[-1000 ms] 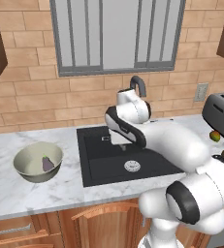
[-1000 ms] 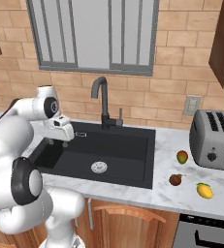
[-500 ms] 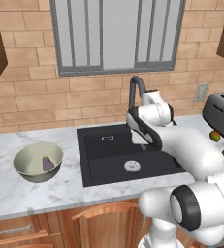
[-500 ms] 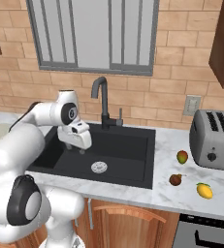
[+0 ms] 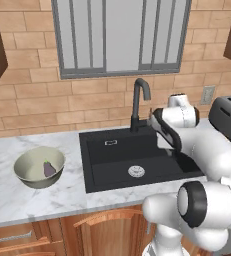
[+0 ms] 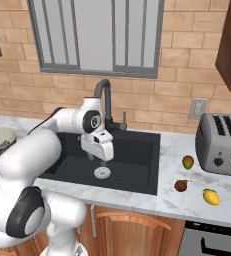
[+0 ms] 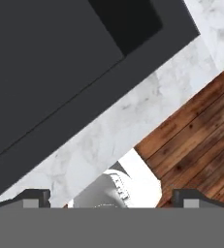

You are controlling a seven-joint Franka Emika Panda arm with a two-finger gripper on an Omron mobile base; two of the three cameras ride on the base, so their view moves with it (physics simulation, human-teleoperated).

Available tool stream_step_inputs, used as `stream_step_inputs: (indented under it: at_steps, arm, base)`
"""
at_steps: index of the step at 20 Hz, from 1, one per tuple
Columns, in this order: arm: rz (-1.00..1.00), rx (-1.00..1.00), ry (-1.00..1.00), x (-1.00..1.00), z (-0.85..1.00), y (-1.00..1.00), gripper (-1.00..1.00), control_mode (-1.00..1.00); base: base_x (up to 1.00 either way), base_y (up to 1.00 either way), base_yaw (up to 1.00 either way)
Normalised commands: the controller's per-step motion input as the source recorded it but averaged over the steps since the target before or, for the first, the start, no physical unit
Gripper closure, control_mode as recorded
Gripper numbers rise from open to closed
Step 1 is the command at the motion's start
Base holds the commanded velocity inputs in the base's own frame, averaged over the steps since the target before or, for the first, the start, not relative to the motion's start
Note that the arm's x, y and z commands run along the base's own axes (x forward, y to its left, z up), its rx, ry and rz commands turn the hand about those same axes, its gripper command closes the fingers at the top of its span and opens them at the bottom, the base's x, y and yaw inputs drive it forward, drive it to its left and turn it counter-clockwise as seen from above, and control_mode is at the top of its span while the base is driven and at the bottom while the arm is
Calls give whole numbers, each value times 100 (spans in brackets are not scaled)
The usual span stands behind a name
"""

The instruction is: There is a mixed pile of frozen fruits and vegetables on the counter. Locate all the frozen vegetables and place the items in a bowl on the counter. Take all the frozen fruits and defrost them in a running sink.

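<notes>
The gripper point(image 6: 98, 154) is hanging wide open and empty over the sink point(image 6: 137, 155), centre of the right base view. I judge 1 vegetable point(image 5: 49, 169) is lying in the bowl point(image 5: 23, 170); 3 pieces point(image 6: 188, 162) are waiting near the toaster point(image 6: 222, 144), right side. Next move: reaching right. The yellow piece point(image 6: 211, 196) is lying with its long axis level

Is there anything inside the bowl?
Yes. The bowl holds one purple-grey vegetable piece lying on its bottom; nothing else shows inside.
</notes>
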Motion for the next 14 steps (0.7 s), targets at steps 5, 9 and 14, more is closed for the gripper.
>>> stream_step_inputs:
  at_steps: [5,9,14]
  arm:
    - [-13,-7,5,0,0,-74,-100,-100]
    - [-14,-9,0,-1,0,-75,-100,-100]
    - [-12,-5,0,-8,0,-78,-100,-100]
  base:
    - [0,0,0]
    - [0,0,0]
    - [0,0,0]
